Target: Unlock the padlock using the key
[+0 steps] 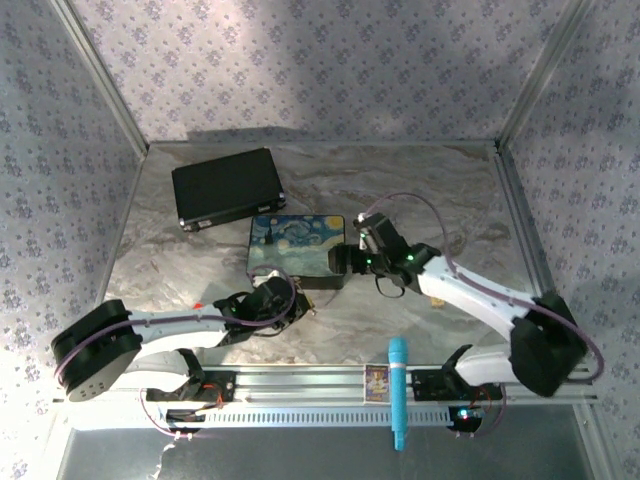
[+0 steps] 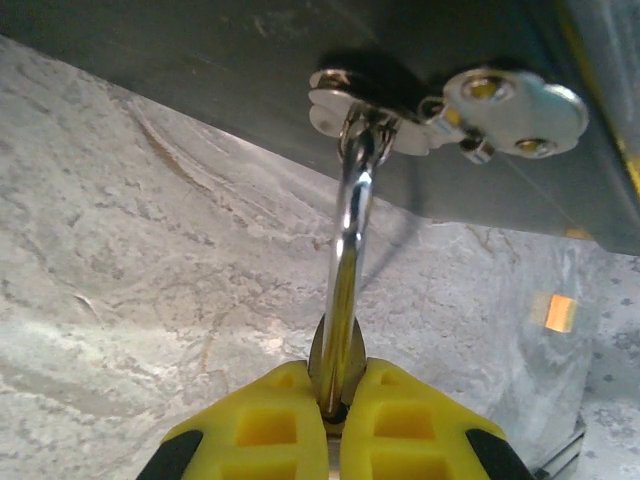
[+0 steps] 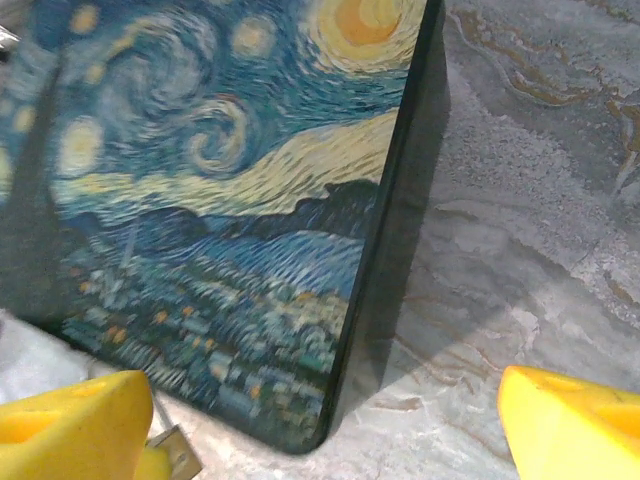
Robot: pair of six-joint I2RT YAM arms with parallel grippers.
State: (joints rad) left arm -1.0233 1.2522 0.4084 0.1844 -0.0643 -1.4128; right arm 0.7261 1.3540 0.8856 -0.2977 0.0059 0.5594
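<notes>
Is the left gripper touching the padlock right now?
Touching. The left wrist view shows the left gripper clamped shut on the padlock, with no gap at its shackle.

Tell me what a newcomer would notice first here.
The swirling starry-night painted box at the table's middle draws the eye first. At its near edge, the left gripper is shut on the padlock, whose silver shackle hooks through the box's hasp. The right gripper hangs open by the box's right edge.

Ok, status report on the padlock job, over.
Left pincer shut on padlock, shackle through hasp. Right pincer open at painted box corner. Nothing blocking.
</notes>
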